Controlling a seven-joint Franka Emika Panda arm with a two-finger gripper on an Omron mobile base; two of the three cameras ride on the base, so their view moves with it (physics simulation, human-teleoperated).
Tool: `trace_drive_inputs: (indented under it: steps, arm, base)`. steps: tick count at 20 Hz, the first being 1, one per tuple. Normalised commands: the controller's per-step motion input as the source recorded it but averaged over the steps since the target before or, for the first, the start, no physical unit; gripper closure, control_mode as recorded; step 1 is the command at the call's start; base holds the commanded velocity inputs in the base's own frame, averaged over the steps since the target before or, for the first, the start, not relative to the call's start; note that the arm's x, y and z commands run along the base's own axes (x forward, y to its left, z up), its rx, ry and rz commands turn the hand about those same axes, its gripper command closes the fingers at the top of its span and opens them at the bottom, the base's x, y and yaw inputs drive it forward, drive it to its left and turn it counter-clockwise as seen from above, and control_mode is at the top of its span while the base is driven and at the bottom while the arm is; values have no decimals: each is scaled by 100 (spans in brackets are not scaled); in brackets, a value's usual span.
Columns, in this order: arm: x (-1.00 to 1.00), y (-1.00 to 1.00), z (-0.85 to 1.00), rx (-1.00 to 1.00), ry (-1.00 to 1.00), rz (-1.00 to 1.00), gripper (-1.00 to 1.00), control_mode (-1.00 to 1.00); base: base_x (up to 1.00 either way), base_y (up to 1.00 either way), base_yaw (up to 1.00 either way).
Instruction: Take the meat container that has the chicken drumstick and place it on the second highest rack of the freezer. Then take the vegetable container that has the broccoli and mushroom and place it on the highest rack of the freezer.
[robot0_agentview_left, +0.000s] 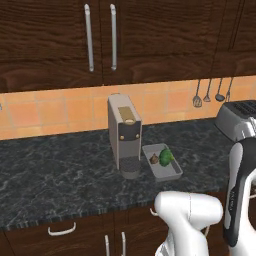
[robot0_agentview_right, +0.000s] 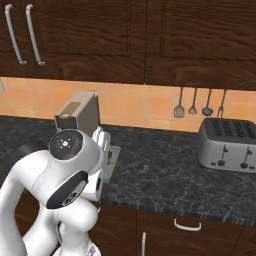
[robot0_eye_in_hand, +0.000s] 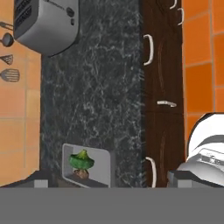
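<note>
The vegetable container (robot0_agentview_left: 169, 171) is a shallow grey tray on the dark stone counter, just right of the coffee machine. In it lie the green broccoli (robot0_agentview_left: 167, 155) and the small brown mushroom (robot0_agentview_left: 154, 159). From the hand view the container (robot0_eye_in_hand: 99, 168) sits low and left of centre, with the broccoli (robot0_eye_in_hand: 82, 159) and mushroom (robot0_eye_in_hand: 82, 173) inside. My gripper (robot0_eye_in_hand: 109, 183) hangs well above the counter, open, its fingertips (robot0_eye_in_hand: 40, 182) far apart with nothing between them. My arm hides most of the container (robot0_agentview_right: 114, 156) in the right base view. The meat container, chicken drumstick and freezer are out of view.
A grey coffee machine (robot0_agentview_left: 124, 134) stands beside the tray. A silver toaster (robot0_agentview_right: 229, 145) sits at the counter's right end, with utensils (robot0_agentview_right: 193, 103) hanging on the orange tiled wall. Dark wood cabinets (robot0_agentview_left: 100, 40) hang above and drawers (robot0_agentview_left: 62, 231) lie below the counter edge.
</note>
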Motion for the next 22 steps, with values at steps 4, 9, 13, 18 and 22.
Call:
trace_drive_inputs:
  steps: [4, 9, 13, 18, 22]
  arm:
    - [59, 81, -100, -2, 19, 25, -100, -100]
    - [99, 58, -83, 2, 5, 33, -100, -100]
    - [100, 9, -85, 2, 2, 42, -100, -100]
    - [31, 8, -67, -9, 18, 14, -100, -100]
    - [36, -1, -40, -3, 21, 2, -100, -100]
  base:
    - [0, 0, 0]
    - [0, 0, 0]
    - [0, 0, 0]
    - [0, 0, 0]
    - [0, 0, 0]
